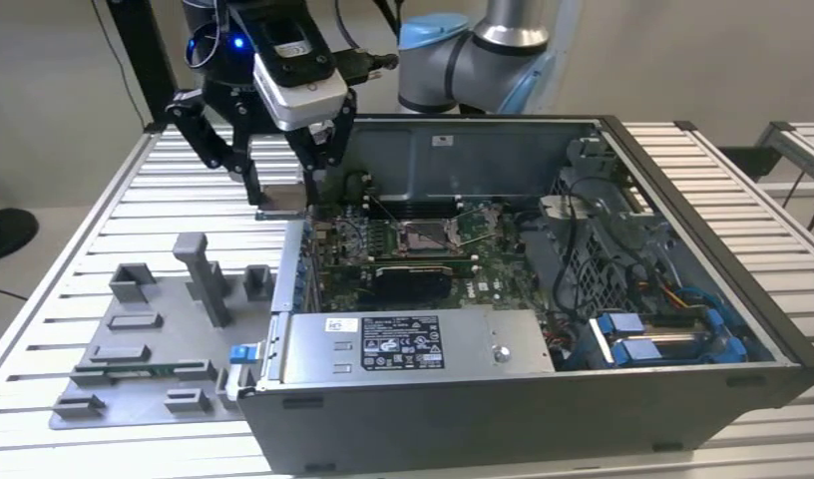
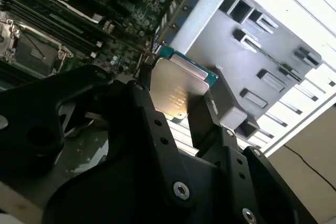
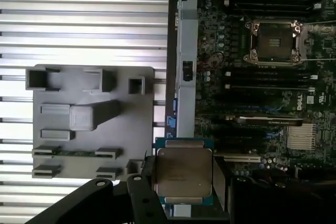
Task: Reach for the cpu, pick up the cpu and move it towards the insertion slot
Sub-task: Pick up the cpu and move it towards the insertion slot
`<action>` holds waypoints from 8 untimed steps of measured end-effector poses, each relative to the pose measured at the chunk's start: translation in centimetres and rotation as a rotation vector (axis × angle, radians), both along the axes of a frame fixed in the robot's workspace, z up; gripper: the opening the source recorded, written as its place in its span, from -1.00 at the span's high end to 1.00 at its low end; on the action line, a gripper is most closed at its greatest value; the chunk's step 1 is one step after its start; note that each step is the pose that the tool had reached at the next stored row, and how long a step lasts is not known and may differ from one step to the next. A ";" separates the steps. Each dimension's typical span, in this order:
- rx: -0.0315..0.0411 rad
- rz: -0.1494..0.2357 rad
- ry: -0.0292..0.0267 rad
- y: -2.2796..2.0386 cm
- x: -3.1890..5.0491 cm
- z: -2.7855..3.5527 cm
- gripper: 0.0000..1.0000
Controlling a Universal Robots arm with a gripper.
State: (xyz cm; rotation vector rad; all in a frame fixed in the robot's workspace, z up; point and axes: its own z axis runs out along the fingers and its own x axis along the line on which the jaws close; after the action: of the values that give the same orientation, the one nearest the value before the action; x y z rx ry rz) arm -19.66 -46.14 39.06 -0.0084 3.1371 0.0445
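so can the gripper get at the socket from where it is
Probably yes. The gripper, shut on the cpu, hangs at the edge of the open case, and the socket lies bare with nothing over it. Only the case wall beside the gripper looks like something to clear.

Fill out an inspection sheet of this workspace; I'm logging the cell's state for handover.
Surface: slatted metal table, carrying an open computer case and a grey fixture plate.
Job's things: chip held off the table by the case's wall, on the exterior view's left; empty socket on the board, apart from the chip.
Clutter: nothing seen.
Grippers: end effector shut on the chip, fingers on two opposite edges.
Cables: wires bundled inside the case, at the exterior view's right.
Surroundings: second table at the exterior view's right; pale wall behind.
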 end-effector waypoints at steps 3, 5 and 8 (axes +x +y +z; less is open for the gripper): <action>-0.0001 0.000 0.0003 0.00 0.92 0.00 1.00; 0.0000 0.000 0.0004 0.00 1.53 0.00 1.00; 0.0000 0.000 0.0007 0.00 2.42 0.00 1.00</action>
State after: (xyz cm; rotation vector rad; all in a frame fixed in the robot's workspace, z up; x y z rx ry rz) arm -17.24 -46.14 39.06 -0.0085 3.1379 0.0444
